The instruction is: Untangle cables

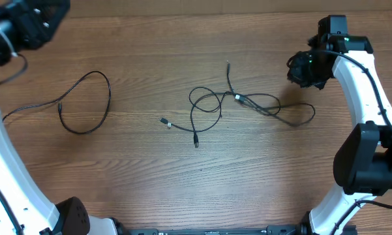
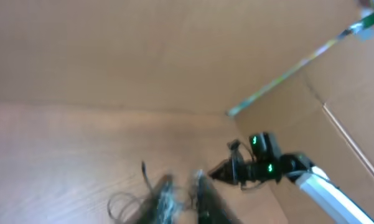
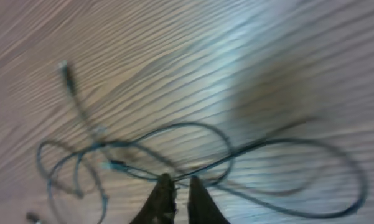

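Black cables (image 1: pixel 239 98) sprawl mostly left-to-right, one plug (image 1: pixel 227 64) seemingly pointing far-side.

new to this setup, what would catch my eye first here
A knot of thin black cables sprawls across the middle of the wooden table. One more cable lies apart on the left as a loose open loop. The right gripper hangs near the knot's right side with nothing in it.
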Available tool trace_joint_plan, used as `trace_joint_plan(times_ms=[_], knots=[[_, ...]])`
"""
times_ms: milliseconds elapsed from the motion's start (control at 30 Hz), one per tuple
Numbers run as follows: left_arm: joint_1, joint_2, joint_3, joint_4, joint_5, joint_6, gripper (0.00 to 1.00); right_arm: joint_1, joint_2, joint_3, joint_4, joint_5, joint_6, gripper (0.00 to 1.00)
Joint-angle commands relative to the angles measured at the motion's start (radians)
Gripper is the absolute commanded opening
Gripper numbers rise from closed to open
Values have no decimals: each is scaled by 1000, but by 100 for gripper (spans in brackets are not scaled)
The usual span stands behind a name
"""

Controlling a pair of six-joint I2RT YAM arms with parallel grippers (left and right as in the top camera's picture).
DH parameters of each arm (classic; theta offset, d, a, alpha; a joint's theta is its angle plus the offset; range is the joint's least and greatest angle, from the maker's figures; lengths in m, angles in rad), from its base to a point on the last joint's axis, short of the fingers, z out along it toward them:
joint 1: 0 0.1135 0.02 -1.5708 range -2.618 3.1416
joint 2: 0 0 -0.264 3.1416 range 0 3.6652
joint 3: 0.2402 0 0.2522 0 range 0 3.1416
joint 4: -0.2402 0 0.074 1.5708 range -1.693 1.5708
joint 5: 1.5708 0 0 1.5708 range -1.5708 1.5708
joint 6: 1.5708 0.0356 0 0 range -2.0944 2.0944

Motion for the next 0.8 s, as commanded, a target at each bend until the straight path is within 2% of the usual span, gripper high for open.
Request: trace_joint_plan(times_ms=[0, 67, 167, 433, 600, 767], knots=[[-127, 16, 9, -106, -242, 81, 28, 22, -13, -3, 0, -107, -91, 49], [-207, 35, 6, -166, -363, 81, 31, 27, -13, -3, -4, -100, -91, 60], [-325, 71, -14, -213, -494, 69, 32, 27, -13, -3, -18, -83, -90, 62], [-612, 261, -132, -187, -660, 4, 31, -37, -12, -3, -47, -53, -59, 66], [-731, 374, -155, -122, -651, 191, 33, -48, -12, -3, -58, -53, -60, 65], [-801, 490, -155, -41, -597, 282, 33, -48, -12, -3, -58, -52, -60, 62]])
